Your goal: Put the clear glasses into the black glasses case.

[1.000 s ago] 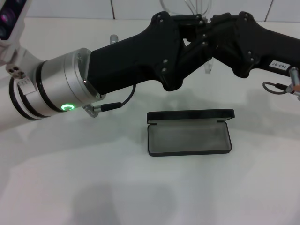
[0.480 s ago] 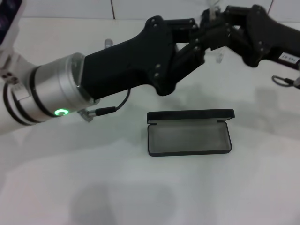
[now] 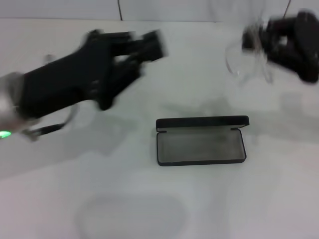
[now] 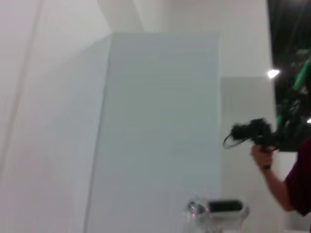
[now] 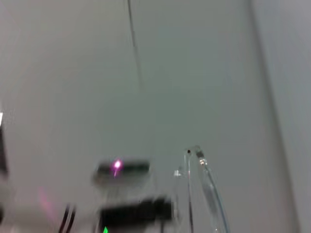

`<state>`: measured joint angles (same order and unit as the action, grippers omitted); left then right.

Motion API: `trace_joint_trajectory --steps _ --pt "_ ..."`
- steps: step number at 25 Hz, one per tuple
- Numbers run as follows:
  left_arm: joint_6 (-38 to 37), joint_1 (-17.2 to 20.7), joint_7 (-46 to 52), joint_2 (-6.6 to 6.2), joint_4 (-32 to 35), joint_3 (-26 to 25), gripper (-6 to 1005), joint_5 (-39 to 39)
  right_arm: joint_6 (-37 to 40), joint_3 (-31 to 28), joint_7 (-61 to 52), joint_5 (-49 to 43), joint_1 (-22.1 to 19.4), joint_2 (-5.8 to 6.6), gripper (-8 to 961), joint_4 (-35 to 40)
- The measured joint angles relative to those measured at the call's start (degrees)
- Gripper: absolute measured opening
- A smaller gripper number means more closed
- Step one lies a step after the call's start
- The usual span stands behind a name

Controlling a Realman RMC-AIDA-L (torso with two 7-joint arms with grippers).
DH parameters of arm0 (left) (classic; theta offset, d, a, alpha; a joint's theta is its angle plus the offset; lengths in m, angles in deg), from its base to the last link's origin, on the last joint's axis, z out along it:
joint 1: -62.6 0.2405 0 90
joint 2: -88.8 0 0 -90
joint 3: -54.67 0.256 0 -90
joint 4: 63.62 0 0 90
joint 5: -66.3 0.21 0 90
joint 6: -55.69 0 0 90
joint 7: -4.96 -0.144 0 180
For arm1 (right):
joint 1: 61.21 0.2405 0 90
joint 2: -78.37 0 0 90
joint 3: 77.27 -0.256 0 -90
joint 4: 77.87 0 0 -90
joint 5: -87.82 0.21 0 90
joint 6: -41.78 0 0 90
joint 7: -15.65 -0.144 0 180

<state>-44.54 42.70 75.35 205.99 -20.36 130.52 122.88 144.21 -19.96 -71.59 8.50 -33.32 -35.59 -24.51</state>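
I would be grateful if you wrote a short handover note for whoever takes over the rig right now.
Right gripper: at the table's far right, raised, holding the transparent, colourless plastic glasses, which hang from it in the air.
Left gripper: over the far left of the white table, carrying nothing visible; its fingers are too blurred to read.
Slim matte black rectangular glasses case: lies open mid-table, lid back, grey lining bare, nothing inside.
Done: glasses picked up.
Left: carry the glasses over the open case and lay them in it.
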Motion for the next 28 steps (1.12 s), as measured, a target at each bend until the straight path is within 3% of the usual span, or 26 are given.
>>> trace_joint_trajectory --steps 2,3,6,9,15,21,28 --pt "-1.4 2.0 0.2 -1.0 0.0 -3.5 72 2.2 1.2 0.4 -13.5 -12.1 -1.3 -0.12 136 15.9" --pt "-1.8 2.7 0.3 -1.32 0.0 -5.0 72 3.0 1.2 0.4 -13.5 -12.1 -1.3 -0.12 136 15.9" --pt "-2.7 4.8 0.8 -2.26 0.0 -8.7 72 5.1 3.4 2.1 -24.5 -23.4 -1.2 -1.32 137 27.8" --pt "-3.3 6.0 1.0 -2.82 0.1 -11.1 72 6.3 3.7 8.5 -31.1 -29.8 0.0 -1.57 137 34.4" --pt "-3.9 7.1 1.0 -3.16 -0.1 -14.5 72 8.5 0.4 25.0 -42.1 -42.5 5.0 -1.87 139 40.2" --pt "-4.1 8.2 0.6 -2.8 -0.3 -16.5 72 9.4 -7.7 41.3 -49.9 -55.1 6.9 -2.11 140 44.4" --pt "-4.2 8.6 0.5 -2.67 -0.4 -16.6 72 9.1 -13.5 50.9 -53.0 -62.1 6.5 -2.28 142 45.7"
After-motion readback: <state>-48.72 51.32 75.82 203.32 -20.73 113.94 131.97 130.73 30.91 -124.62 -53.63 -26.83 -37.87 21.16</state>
